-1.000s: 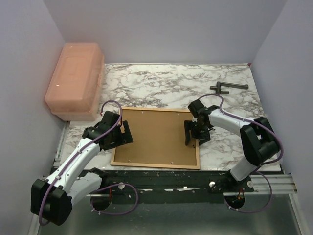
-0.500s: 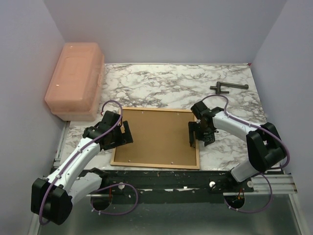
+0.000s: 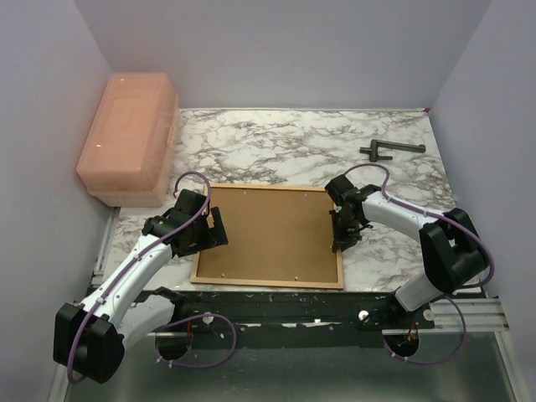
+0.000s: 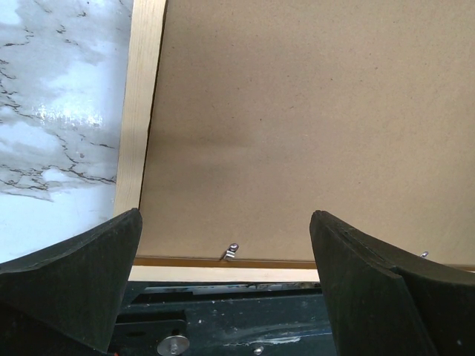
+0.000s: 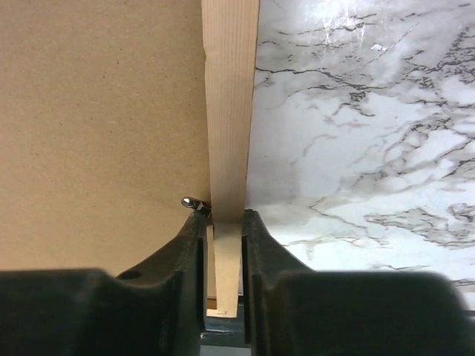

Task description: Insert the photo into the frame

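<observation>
A white, grey-veined marble bench (image 3: 276,142) is seen carrying the frame (image 5: 230,111), laid face down near the front edge, with a salmon plastic box (image 3: 130,138) set beyond the frame's far-left corner and a dark T-shaped tool (image 3: 392,150) beyond its far-right corner.

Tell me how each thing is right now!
frame, lying flat, back side up.
backing board, sitting inside the frame.
right gripper, shut on the frame's right rail.
left gripper, open over the frame's left side.
pink box, lid closed.
dark tool, lying flat.
</observation>
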